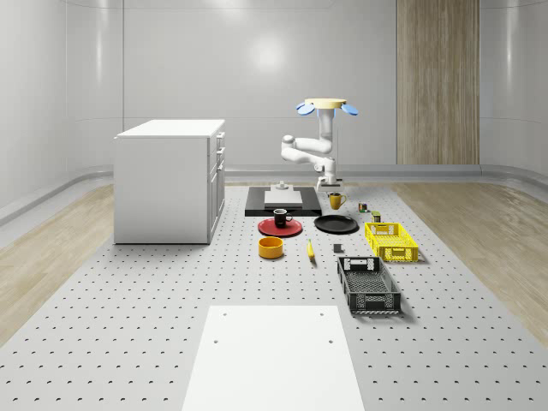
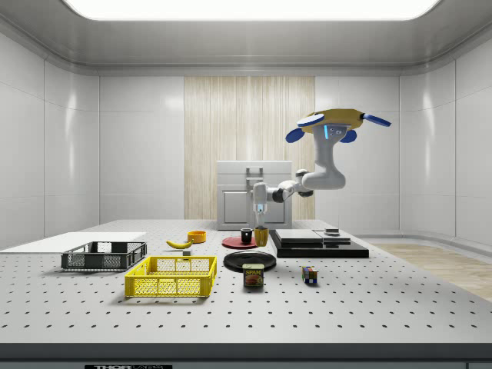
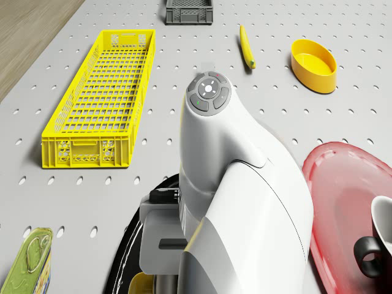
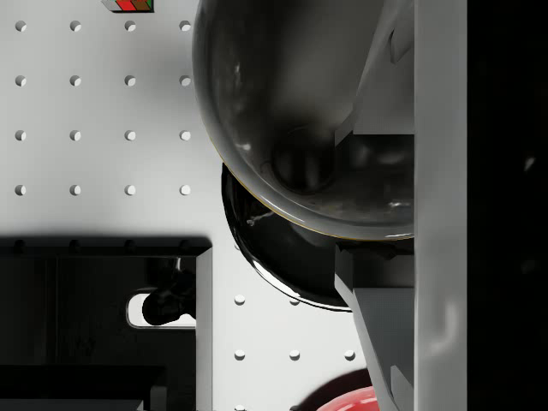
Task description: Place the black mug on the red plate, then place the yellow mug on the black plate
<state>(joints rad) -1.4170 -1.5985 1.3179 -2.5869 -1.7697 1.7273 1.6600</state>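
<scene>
**Drone arm holds the yellow mug above the black plate**

The gripper (image 2: 261,217) points straight down, its two fingers closed on the rim of the yellow mug (image 1: 336,201). In the side view the mug hangs upright under the gripper, clear of the table, with the black plate (image 2: 250,260) below it. In the whole-scene view the mug sits just beyond the black plate's far edge. The wrist view looks down past the mug's rounded, glossy wall (image 4: 300,120), with the black plate's shiny rim (image 4: 274,257) showing beneath it.

The drone (image 1: 327,106), a flat tan disc with blue rotor blades, hovers in the air above the far part of the table, over the dark platform (image 2: 317,243). Its smooth white arm (image 1: 308,152) bends down and forward to the mug.

The black mug (image 1: 282,217) stands upright on the red plate (image 1: 280,228), a flat, glossy round dish just beside the black plate. The mug's interior is pale and its handle is black.

The table (image 1: 128,325) is a pale grey board dotted with regular holes. On it lie a yellow lattice crate (image 1: 391,241), a dark grey lattice crate (image 1: 368,285), a shallow orange-yellow bowl (image 1: 271,247), a banana (image 1: 310,249), a tin can (image 2: 254,275) and a small multicoloured cube (image 2: 310,274). A white cabinet (image 1: 169,180) stands at the whole-scene view's left, and a flat white sheet (image 1: 274,358) lies at the near edge.
</scene>
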